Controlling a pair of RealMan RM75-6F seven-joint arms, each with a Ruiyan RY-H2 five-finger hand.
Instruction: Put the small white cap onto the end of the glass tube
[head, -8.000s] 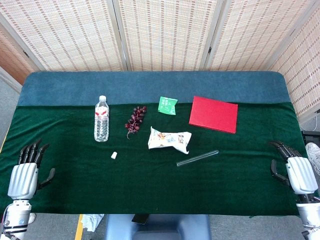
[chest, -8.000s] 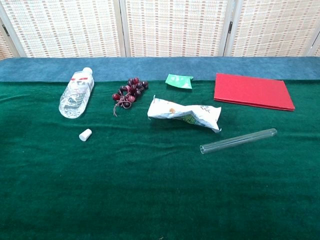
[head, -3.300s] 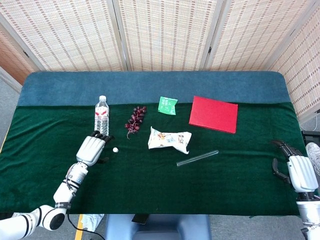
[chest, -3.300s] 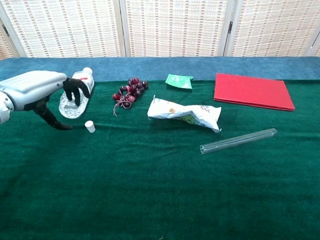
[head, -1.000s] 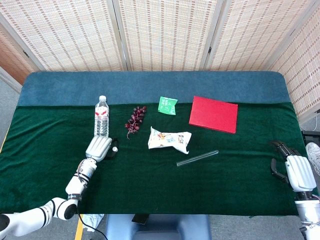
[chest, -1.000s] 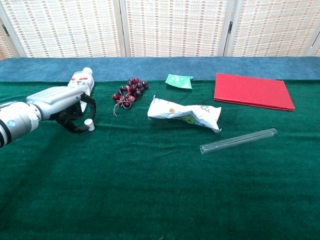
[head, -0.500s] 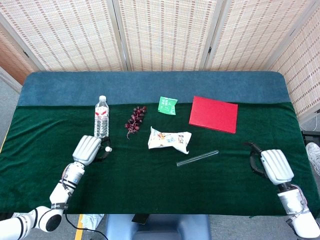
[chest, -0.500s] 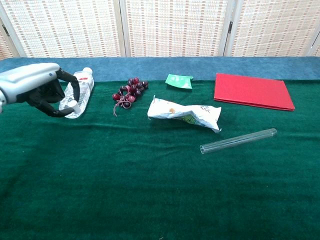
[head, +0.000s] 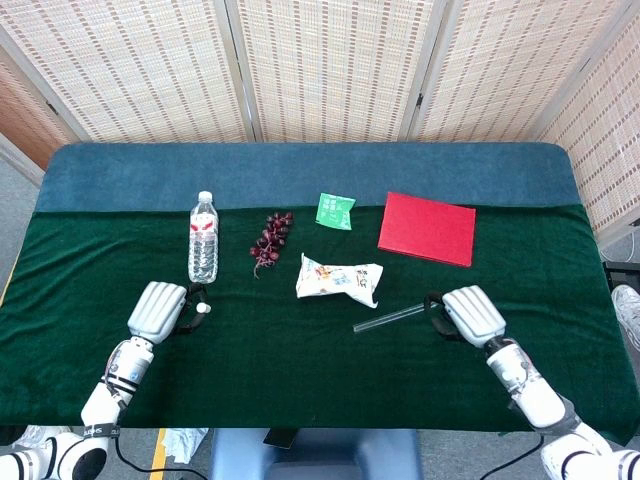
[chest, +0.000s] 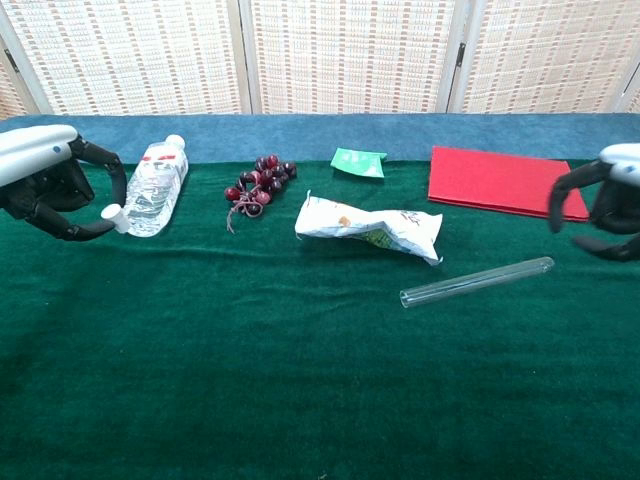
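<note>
At the far left the left hand (chest: 55, 195) has lifted clear of the table (head: 300, 370) since a second ago, pinching the small white cap (chest: 111, 213) between thumb and a fingertip, its other fingers curled around it; the cap now hangs in the air just left of the lying water bottle (chest: 153, 187). Moving right, the grapes (chest: 256, 180) and the snack bag (chest: 368, 226) lie untouched. The glass tube (chest: 478, 281) rests on the cloth, its far end close beside the right hand (chest: 600, 205), which has swung in from the table's right edge with curved, parted fingers holding nothing. The cap is secured; grasping the tube looks like the next step.
</note>
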